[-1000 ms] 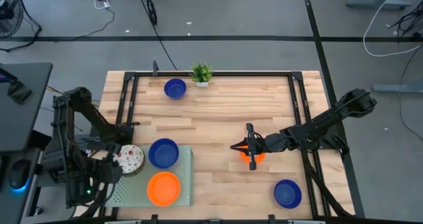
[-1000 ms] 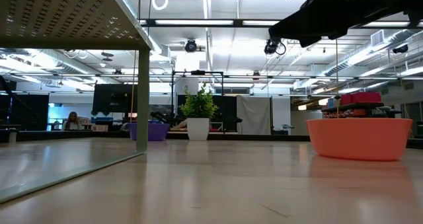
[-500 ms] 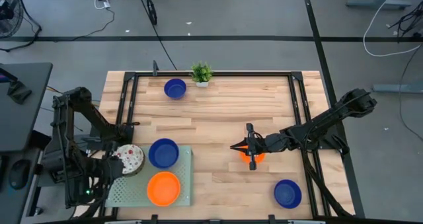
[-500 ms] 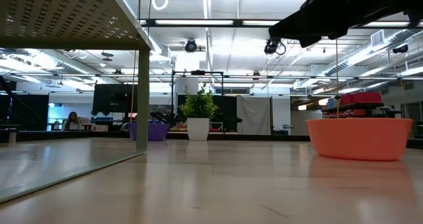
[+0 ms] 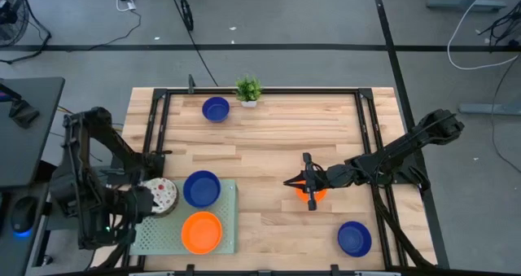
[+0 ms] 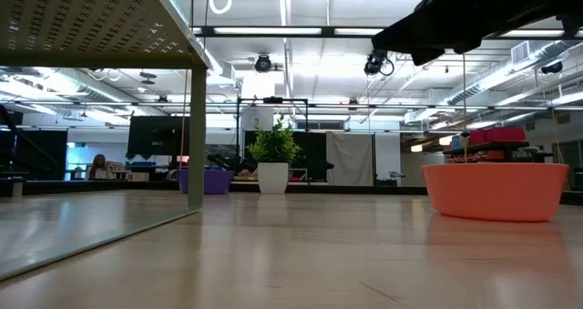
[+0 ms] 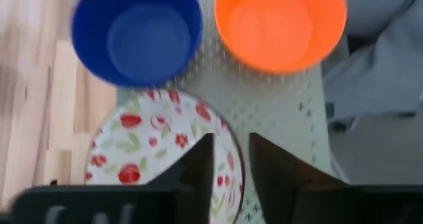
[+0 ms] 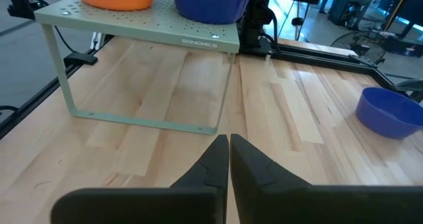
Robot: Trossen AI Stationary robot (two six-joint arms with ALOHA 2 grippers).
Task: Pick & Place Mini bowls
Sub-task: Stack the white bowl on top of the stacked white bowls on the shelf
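My left gripper (image 5: 140, 201) (image 7: 231, 139) is over the white red-speckled bowl (image 5: 165, 196) (image 7: 155, 154), which sits on the pale green tray (image 5: 224, 227) beside a blue bowl (image 5: 201, 188) and an orange bowl (image 5: 201, 231). Its fingers stand narrowly open, astride that bowl's rim. My right gripper (image 5: 286, 181) (image 8: 229, 139) is shut and hovers above an orange bowl (image 5: 317, 194) (image 6: 492, 190) that rests on the table. Two more blue bowls lie on the wood, one far (image 5: 216, 108), one near right (image 5: 354, 238). My left gripper comes from above with one finger (image 7: 198, 168) over the speckled bowl's inside and the other (image 7: 274, 174) outside its rim (image 7: 235, 159), on the bowl's near side. A gap shows beside the rim, and I cannot tell whether either finger touches it.
The tray stands raised on thin legs (image 6: 196, 136) at the table's near left. A small potted plant (image 5: 248, 89) sits at the far edge by the far blue bowl. A black frame (image 5: 370, 138) borders the table. Bare wood lies across the middle.
My left arm has risen slightly, and its gripper now covers more of the speckled bowl's left part in the high view. The bowl stays on the tray.
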